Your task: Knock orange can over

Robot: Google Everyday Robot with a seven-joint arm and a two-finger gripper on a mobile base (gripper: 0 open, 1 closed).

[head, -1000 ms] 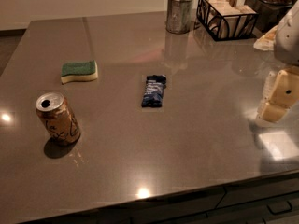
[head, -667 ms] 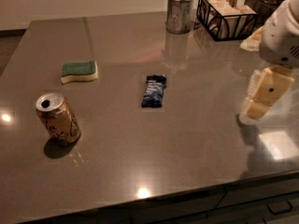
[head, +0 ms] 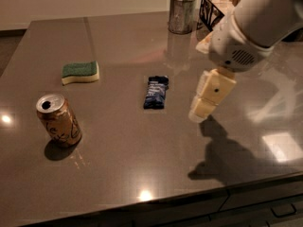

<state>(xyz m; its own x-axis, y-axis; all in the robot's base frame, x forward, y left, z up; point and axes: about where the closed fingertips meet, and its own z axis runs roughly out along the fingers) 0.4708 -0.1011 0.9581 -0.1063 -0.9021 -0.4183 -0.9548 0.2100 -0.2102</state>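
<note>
Countertop [head: 142,169] (glossy grey) beneath end effector [head: 199,113].

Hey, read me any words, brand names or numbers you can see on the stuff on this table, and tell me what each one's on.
No text here can be read.
orange can: dark scribbled markings on its side, too blurred to read.
blue packet: pale print, too blurred to read.
gripper, hovering right of the packet: no lettering visible.
</note>
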